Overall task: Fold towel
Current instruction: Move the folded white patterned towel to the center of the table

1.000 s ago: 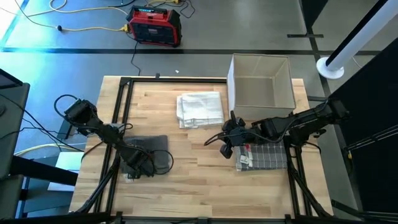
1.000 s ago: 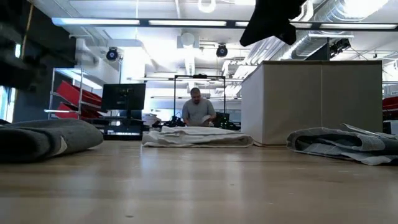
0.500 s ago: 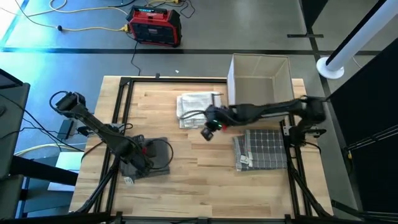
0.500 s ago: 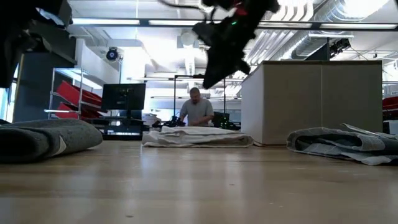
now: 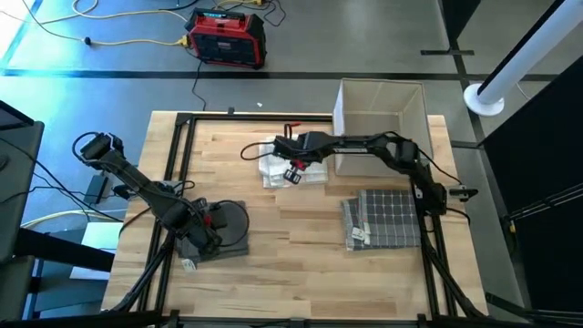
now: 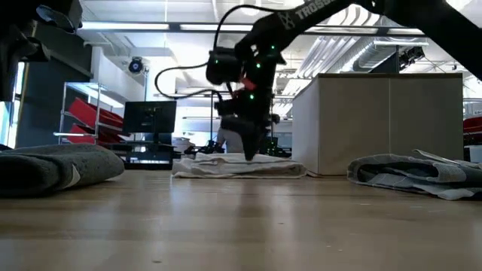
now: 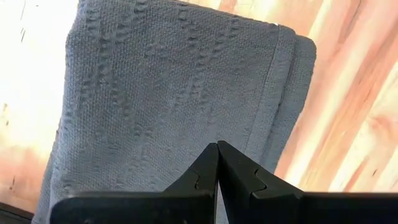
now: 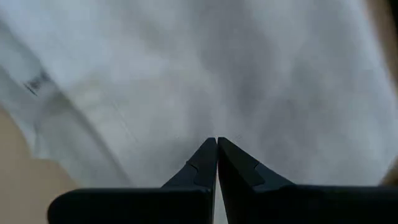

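Right hand (image 5: 293,169) over white towel (image 5: 314,171), "TROSSEN" arm lettering (image 6: 309,10)

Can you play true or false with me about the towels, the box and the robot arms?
1. The right gripper is over the white towel. True.
2. There are two towels on the table. False: there are three, white, grey and checked.
3. The left gripper is over the grey towel. True.
4. The box holds a towel. False: it looks empty.
5. Both grippers are open wide. False: both wrist views show the fingers shut together.
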Controlling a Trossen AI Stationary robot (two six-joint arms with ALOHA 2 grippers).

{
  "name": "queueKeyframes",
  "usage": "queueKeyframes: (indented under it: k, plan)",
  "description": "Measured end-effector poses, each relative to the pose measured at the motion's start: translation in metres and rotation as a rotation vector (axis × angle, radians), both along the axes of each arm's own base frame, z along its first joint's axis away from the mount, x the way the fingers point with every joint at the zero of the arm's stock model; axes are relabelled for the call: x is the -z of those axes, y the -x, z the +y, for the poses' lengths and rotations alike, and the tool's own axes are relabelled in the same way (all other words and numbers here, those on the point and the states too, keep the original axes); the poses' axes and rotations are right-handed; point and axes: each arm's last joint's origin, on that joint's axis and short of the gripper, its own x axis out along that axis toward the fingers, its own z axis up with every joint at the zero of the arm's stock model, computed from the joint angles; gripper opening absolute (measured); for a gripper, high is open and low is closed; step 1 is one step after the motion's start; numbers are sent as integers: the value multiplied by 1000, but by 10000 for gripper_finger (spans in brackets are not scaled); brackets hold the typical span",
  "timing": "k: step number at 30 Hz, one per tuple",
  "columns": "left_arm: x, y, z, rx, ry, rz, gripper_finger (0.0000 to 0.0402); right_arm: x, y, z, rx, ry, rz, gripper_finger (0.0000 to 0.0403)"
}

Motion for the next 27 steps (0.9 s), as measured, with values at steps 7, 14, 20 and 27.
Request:
queueKeyframes:
  k: [7,14,20,27]
  plan:
    - [0,1,-1,15,-29,-19,0,14,1,54,-110,-39,56,0]
    - [0,1,-1,23,-44,-26,0,15,2,129,-197,-144,45,0]
    - [0,1,-1,52,-38,-15,0,15,10,194,-270,-200,27,0]
    - [0,1,-1,122,-42,-3,0,15,14,219,-175,-273,-7,0]
